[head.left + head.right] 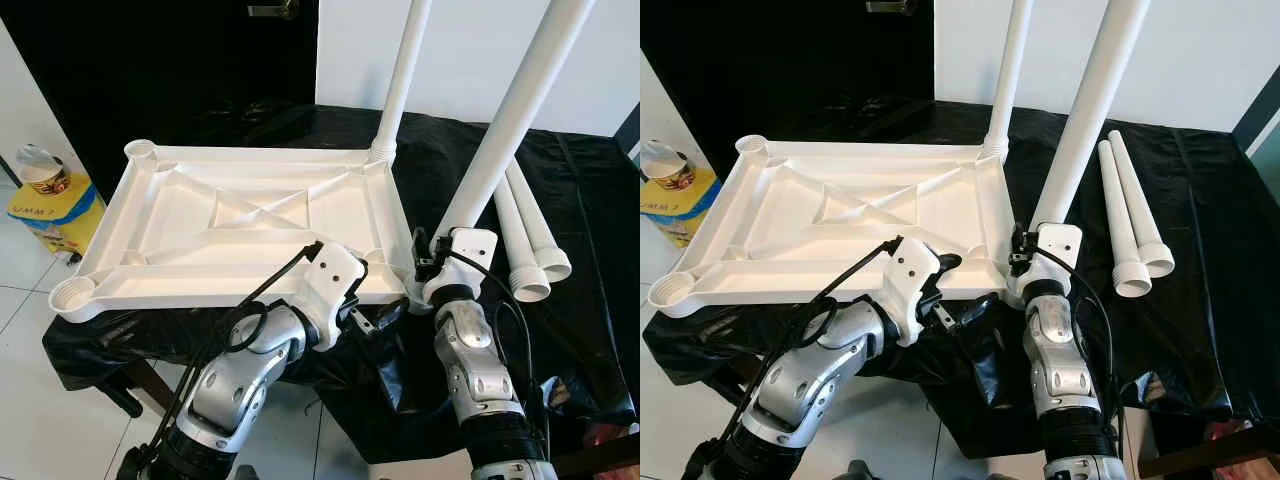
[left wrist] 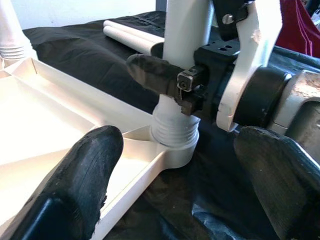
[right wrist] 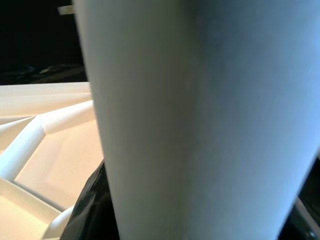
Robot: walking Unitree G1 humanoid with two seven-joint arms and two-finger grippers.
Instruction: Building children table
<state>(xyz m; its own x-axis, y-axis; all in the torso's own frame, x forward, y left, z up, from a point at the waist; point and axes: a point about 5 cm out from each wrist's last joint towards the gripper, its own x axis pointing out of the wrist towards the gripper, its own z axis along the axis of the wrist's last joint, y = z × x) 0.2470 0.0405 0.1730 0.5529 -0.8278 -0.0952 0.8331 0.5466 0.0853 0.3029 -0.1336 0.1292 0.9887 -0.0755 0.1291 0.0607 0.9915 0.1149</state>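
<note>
The white table top [image 1: 240,215] lies upside down on a black-covered table. One white leg [image 1: 400,80] stands in its far right corner socket. A second leg [image 1: 510,120] stands tilted at the near right corner, its threaded end in the socket [image 2: 175,145]. My right gripper [image 1: 432,252] is shut on this leg just above the socket, and the leg [image 3: 200,120] looms close in the right wrist view. My left gripper [image 2: 180,160] is open beside that corner. One finger [image 2: 85,170] sits over the table top's edge, the other [image 2: 275,170] over the black cloth.
Two loose white legs [image 1: 530,240] lie side by side on the black cloth to the right. Open sockets are at the near left [image 1: 72,293] and far left [image 1: 140,150] corners. A yellow box with a cup [image 1: 55,205] stands on the floor to the left.
</note>
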